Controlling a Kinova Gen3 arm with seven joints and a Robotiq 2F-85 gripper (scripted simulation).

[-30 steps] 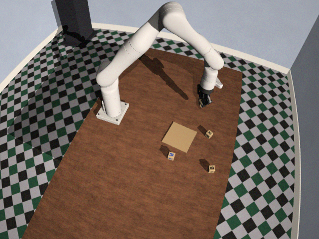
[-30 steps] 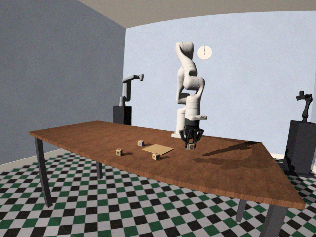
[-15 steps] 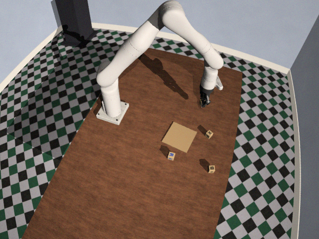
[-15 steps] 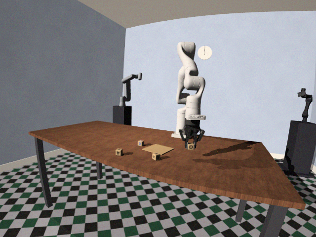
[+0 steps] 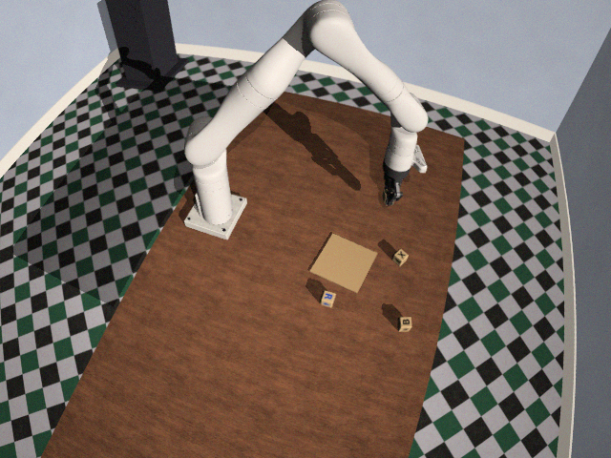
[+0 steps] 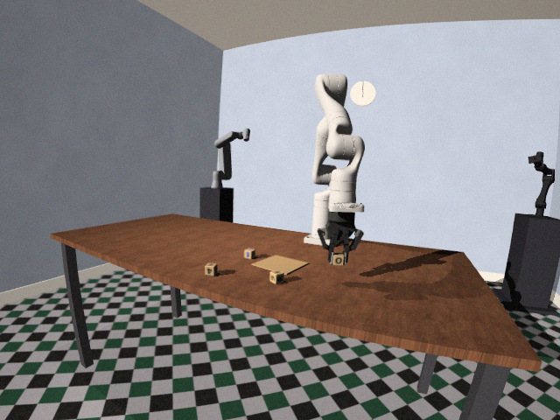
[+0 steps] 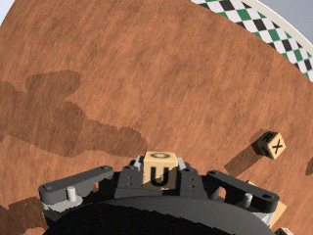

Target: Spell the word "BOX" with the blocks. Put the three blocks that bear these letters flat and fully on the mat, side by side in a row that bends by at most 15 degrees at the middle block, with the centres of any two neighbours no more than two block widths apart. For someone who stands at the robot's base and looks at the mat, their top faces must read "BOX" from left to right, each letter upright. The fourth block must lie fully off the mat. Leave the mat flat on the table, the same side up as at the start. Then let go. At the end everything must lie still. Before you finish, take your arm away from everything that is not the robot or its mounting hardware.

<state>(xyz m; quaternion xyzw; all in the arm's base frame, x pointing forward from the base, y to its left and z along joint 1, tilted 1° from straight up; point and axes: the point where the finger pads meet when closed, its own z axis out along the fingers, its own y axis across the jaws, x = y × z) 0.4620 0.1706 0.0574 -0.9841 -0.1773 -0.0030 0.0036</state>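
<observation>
- Top view shows a big wood table [image 5: 221, 355] [image 6: 171, 244] [image 7: 147, 69], brown with thin streaky lines, on a floor [image 5: 498, 340] [image 6: 157, 361] [image 7: 259, 23] of green, black and pale squares.
- A smooth, rounded white arm [image 5: 270, 73] [image 6: 333, 108] stands on a flat, pale plate [image 5: 240, 208] [image 6: 309, 240] with corners.
- Its dark pincer [image 5: 391, 199] [image 6: 338, 261] [image 7: 158, 165] is shut on a small tan block [image 6: 338, 259] [image 7: 159, 171], up above the table and off the mat. The block has a black U on one side and a round black O on another.
- The mat [image 5: 344, 262] [image 6: 280, 263] [image 7: 280, 210] is a thin tan square, lying flat on the wood. None of the blocks is on it.
- The X block [image 5: 400, 257] [image 6: 276, 277] [image 7: 272, 145] is a tan cube with a black X on top. It sits near the mat, not touching.
- The R block [image 5: 327, 299] [image 6: 248, 253] [image 7: 285, 232] has a blue R on top and sits just beside the mat.
- The B block [image 5: 404, 323] [image 6: 210, 269] has a black B on top. It sits farther from the mat, toward the table's edge.
- Each cube has flat sides.
</observation>
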